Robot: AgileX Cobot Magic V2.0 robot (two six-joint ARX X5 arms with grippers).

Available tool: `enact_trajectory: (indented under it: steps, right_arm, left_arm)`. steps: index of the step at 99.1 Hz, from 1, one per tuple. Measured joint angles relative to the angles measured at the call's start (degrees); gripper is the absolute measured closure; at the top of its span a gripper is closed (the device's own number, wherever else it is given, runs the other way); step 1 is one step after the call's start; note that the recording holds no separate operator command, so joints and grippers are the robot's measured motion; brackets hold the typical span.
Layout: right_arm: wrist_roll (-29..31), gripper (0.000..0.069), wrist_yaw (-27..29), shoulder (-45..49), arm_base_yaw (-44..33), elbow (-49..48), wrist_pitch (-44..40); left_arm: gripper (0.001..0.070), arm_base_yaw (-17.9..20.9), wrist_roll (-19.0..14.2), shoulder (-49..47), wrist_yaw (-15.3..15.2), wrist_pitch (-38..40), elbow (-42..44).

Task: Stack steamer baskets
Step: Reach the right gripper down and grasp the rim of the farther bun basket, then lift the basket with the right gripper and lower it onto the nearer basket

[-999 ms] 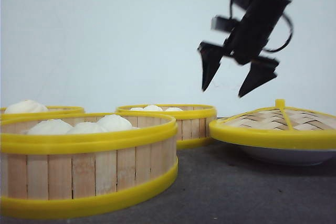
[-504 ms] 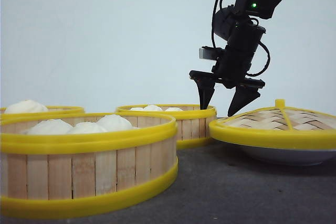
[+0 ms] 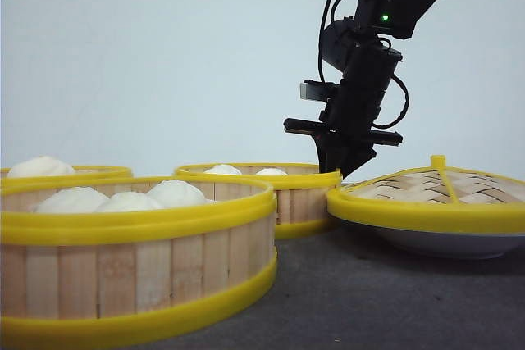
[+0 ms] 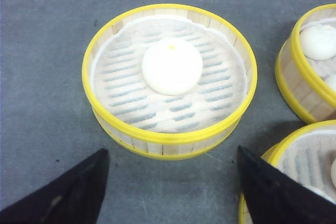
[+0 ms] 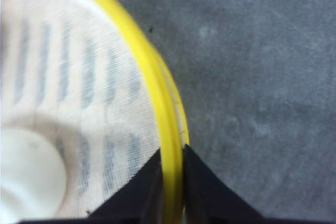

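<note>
Yellow rim (image 5: 170, 145) between hand's fingers (image 5: 144, 190)

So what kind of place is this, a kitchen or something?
More likely a test bench than a kitchen: a plain grey tabletop against a bare white wall, with steamer baskets of buns laid out for a black robot arm.

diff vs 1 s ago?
The right gripper came down and left, from high over the lid to the far basket, and shut on its rim. That basket shifted slightly left. The near basket also shifted slightly; the left basket and lid stayed put.
</note>
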Motion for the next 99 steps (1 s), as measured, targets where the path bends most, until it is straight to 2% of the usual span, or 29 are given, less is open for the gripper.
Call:
enact_trajectory:
  steps: [31,54,72,99]
  right_arm:
    - [4.7,0.0663,0.2,1.1,0.2,3.2,-1.6]
    - [7.3,0.0663,0.4,1.2,0.2,15.1,-12.3]
    - [7.8,0.0663,0.4,1.2,0.8,23.4,-24.4]
    - [7.2,0.0663,0.5,-0.1,2.7,27.2,-35.0]
  left_arm:
    - [0.0239,0.0,0.0,0.0,0.0,0.0,0.0]
    - [0.0239,0.0,0.0,0.0,0.0,0.0,0.0]
    - [0.0239,0.0,0.0,0.0,0.0,0.0,0.0]
    - [0.0239,0.0,0.0,0.0,0.0,-0.1,0.0]
